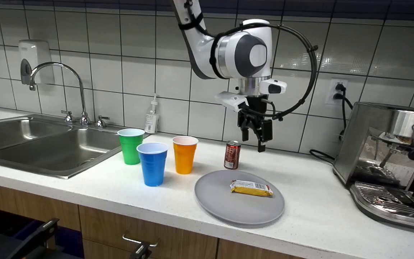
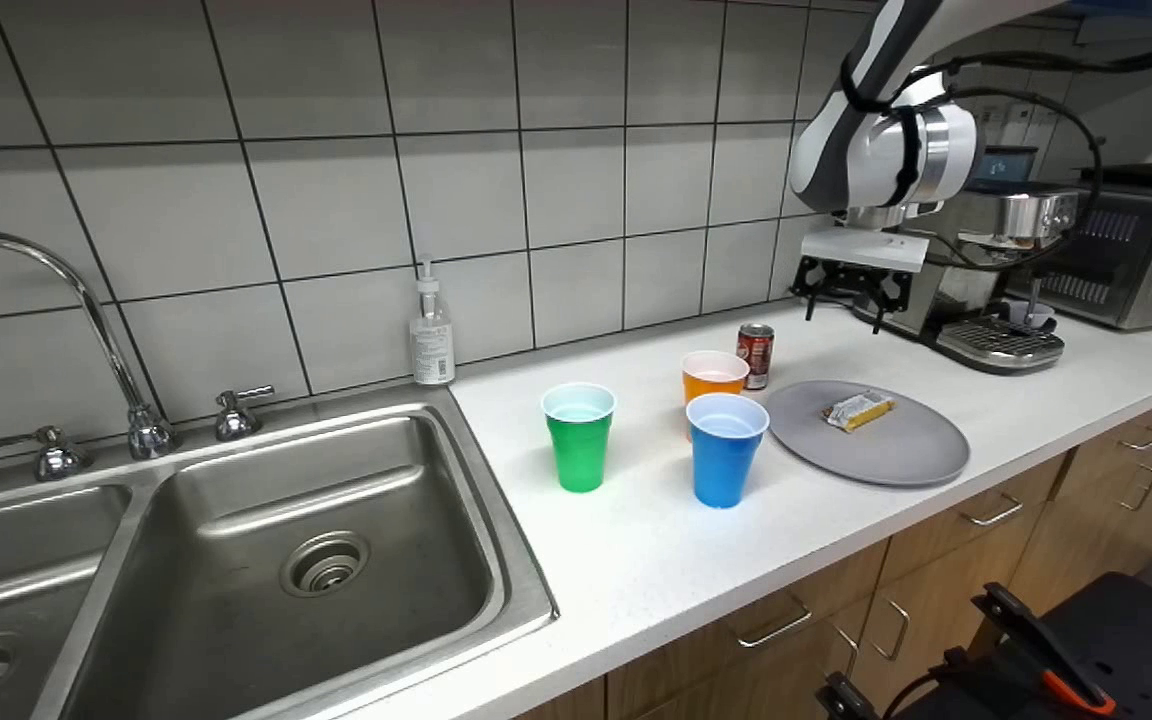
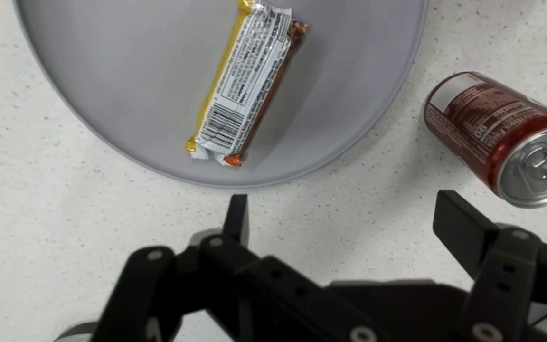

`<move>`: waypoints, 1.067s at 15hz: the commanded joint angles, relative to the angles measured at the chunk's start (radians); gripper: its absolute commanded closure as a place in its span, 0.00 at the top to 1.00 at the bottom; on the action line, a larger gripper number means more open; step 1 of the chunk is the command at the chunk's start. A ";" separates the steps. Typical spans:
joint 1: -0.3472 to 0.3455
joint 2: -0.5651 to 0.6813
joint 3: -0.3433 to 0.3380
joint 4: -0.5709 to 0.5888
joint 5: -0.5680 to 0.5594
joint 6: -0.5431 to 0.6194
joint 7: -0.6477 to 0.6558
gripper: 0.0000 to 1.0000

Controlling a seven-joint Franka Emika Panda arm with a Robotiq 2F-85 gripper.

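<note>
My gripper [image 1: 253,139] is open and empty, held above the counter near the tiled wall. In the wrist view its two fingers [image 3: 342,213] stand wide apart with bare counter between them. A red soda can [image 1: 232,155] stands upright nearby; in the wrist view the can [image 3: 496,128] is beyond the right finger. A grey plate [image 1: 214,201] holds a yellow and white wrapped bar [image 1: 251,188]. The bar [image 3: 245,85] lies ahead of the left finger in the wrist view. An orange cup [image 1: 184,156], a blue cup [image 1: 153,165] and a green cup [image 1: 130,147] stand upright beside the plate.
A steel double sink [image 2: 526,590] with a faucet [image 2: 86,310] is at one end of the counter. A soap bottle [image 2: 432,335] stands at the sink's corner. A coffee machine [image 1: 350,144] is at the opposite side, with cords at the wall outlet [image 1: 336,91].
</note>
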 commanded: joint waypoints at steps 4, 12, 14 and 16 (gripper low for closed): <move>0.002 -0.026 -0.013 -0.057 0.004 -0.026 0.034 1.00; -0.007 0.022 -0.003 -0.044 0.050 -0.032 0.073 1.00; -0.008 0.039 -0.002 -0.038 0.071 -0.033 0.083 1.00; -0.009 0.055 -0.001 -0.031 0.090 -0.039 0.092 1.00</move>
